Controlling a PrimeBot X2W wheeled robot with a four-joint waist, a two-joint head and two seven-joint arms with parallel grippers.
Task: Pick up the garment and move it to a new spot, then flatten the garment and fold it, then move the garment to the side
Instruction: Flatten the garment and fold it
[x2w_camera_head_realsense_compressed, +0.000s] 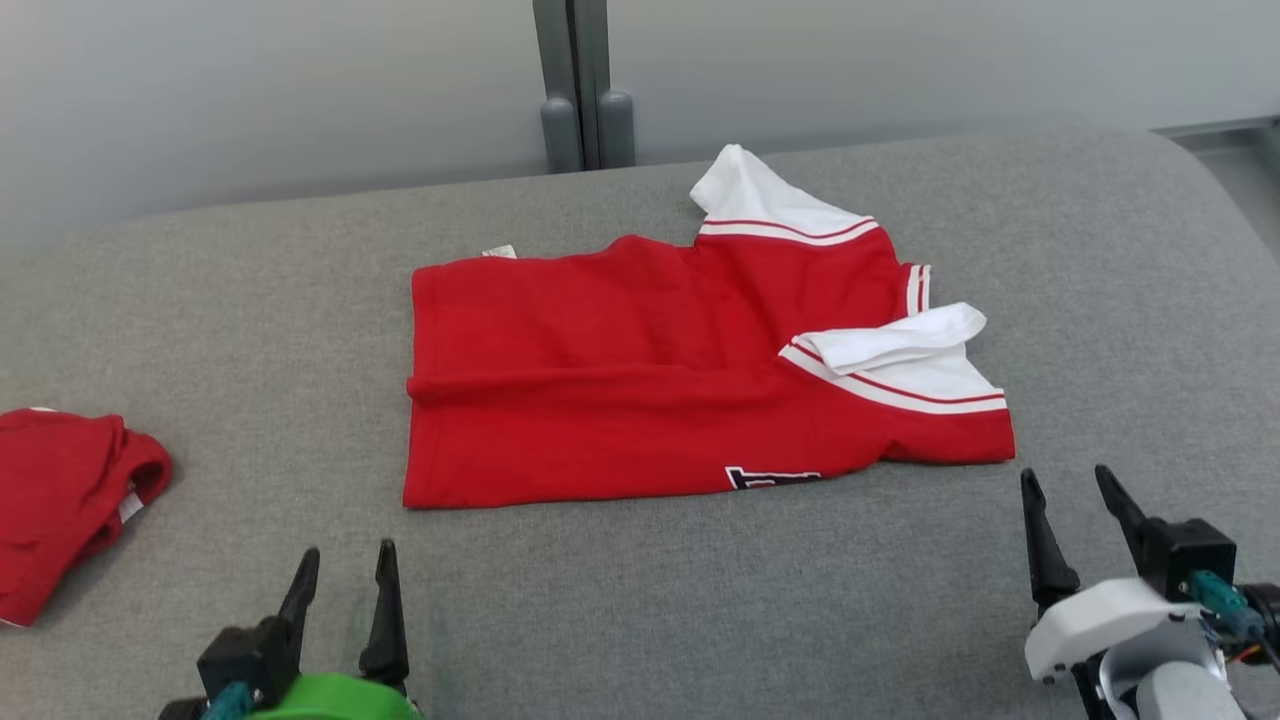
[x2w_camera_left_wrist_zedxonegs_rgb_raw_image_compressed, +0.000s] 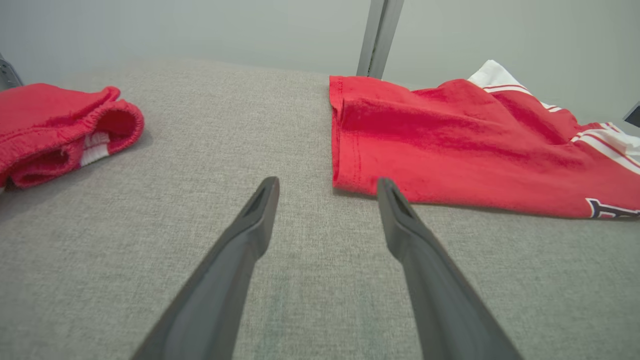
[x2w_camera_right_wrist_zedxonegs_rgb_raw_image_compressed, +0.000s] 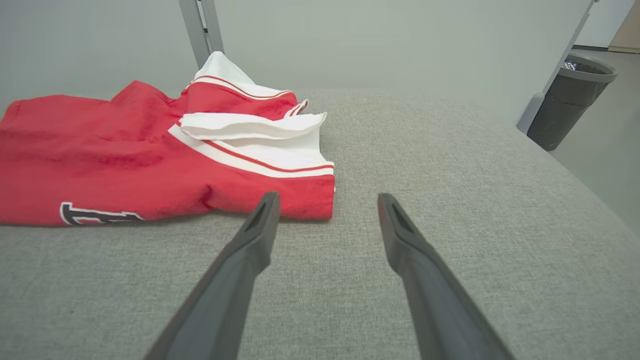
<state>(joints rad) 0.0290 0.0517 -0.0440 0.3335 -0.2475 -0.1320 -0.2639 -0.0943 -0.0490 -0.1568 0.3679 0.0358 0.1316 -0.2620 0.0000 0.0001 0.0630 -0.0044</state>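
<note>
The garment (x2w_camera_head_realsense_compressed: 650, 380) is a red shirt with white, red-striped sleeves, lying partly folded in the middle of the grey padded surface (x2w_camera_head_realsense_compressed: 700, 600). It also lies ahead and right of the fingers in the left wrist view (x2w_camera_left_wrist_zedxonegs_rgb_raw_image_compressed: 450, 145), and ahead and left in the right wrist view (x2w_camera_right_wrist_zedxonegs_rgb_raw_image_compressed: 150, 155). My left gripper (x2w_camera_head_realsense_compressed: 343, 575) stands open near the front edge, short of the shirt's hem corner. At the lower right my right gripper (x2w_camera_head_realsense_compressed: 1075, 497) is open too, just short of the sleeve end. Both hold nothing.
A second red piece of clothing (x2w_camera_head_realsense_compressed: 60, 500) lies bunched at the far left edge, also seen in the left wrist view (x2w_camera_left_wrist_zedxonegs_rgb_raw_image_compressed: 60, 130). A grey post (x2w_camera_head_realsense_compressed: 580, 90) rises behind the surface. A dark bin (x2w_camera_right_wrist_zedxonegs_rgb_raw_image_compressed: 570, 100) stands on the floor off to the right.
</note>
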